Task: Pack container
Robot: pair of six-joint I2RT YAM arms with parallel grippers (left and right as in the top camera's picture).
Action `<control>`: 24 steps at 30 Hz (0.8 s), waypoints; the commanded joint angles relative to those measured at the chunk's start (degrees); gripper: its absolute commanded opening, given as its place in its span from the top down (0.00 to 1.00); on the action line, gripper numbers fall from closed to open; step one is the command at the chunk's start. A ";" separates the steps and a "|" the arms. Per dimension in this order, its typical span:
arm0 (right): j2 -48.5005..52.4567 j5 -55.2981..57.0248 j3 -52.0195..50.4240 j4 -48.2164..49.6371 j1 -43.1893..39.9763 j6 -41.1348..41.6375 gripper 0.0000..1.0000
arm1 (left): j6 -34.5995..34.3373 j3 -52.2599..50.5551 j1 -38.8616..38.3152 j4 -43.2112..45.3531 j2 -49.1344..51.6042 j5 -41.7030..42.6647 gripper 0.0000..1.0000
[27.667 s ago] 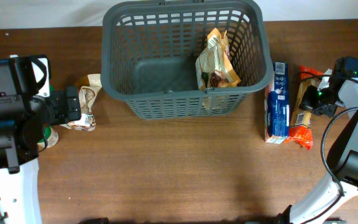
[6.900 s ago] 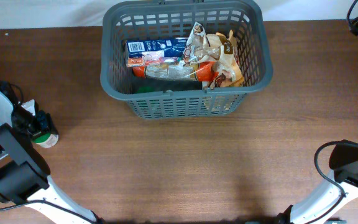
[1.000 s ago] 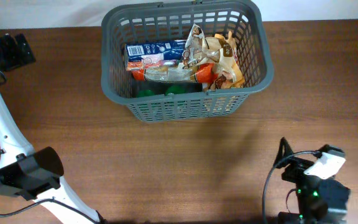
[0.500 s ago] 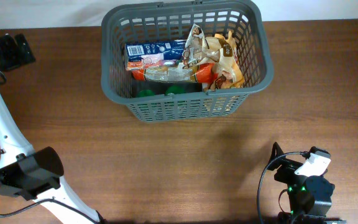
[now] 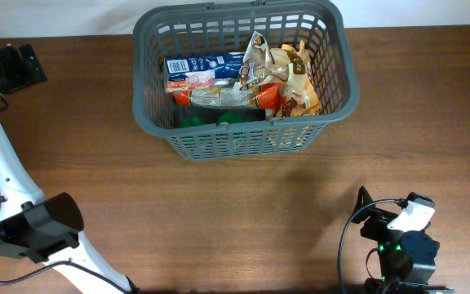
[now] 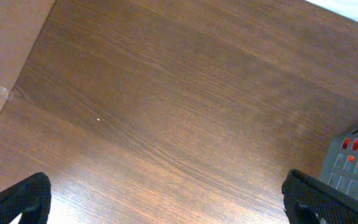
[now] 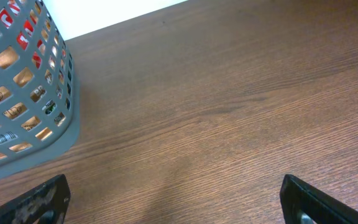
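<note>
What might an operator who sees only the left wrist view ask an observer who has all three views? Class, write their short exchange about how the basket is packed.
Operator: I see only a corner of the basket, with red behind its slots. What is inside?
Observer: From overhead, the basket holds a blue and white box lying in its left half, towards the back.
Operator: Anything else in there?
Observer: Tan snack bags are piled at its right end.
Operator: Where is the right arm?
Observer: Overhead, the right arm sits folded near the front edge of the table, well apart from the basket.
</note>
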 commanded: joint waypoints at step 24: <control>-0.72 1.09 -0.52 0.35 0.15 0.61 0.02 | 3.98 -34.18 -20.22 17.33 -32.26 -11.13 0.01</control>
